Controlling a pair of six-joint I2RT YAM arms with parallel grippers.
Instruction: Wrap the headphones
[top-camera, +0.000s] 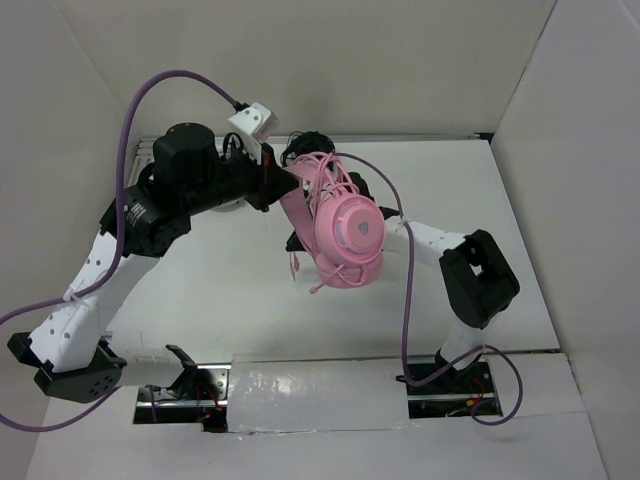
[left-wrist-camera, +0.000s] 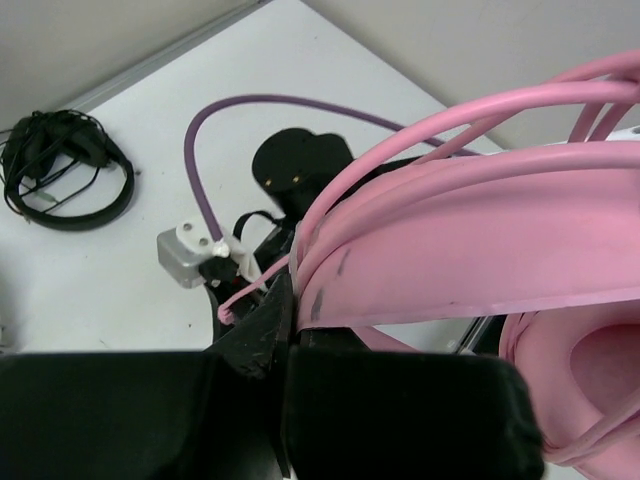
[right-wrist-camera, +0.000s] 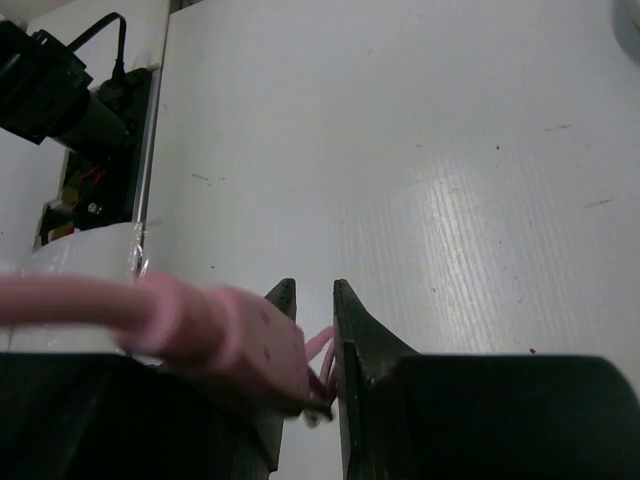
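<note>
The pink headphones (top-camera: 345, 232) hang in the air over the middle of the table, with the thin pink cable (top-camera: 340, 180) looped several times over the headband. My left gripper (top-camera: 276, 186) is shut on the pink headband (left-wrist-camera: 470, 250) and holds it up. An ear cup (left-wrist-camera: 590, 385) shows at the lower right of the left wrist view. My right gripper (top-camera: 299, 243) sits low beside the ear cups, slightly open around strands of the cable (right-wrist-camera: 322, 355). A thicker pink piece of the cable (right-wrist-camera: 225, 335) lies across its left finger. A cable end (top-camera: 293, 266) dangles below.
Black headphones (top-camera: 306, 146) (left-wrist-camera: 66, 182) lie at the table's far edge. Purple robot cables (top-camera: 408, 290) arc over both arms. The right wrist's silver camera (left-wrist-camera: 190, 255) is close under the headband. White walls enclose the table. A shiny taped patch (top-camera: 310, 395) covers the near edge.
</note>
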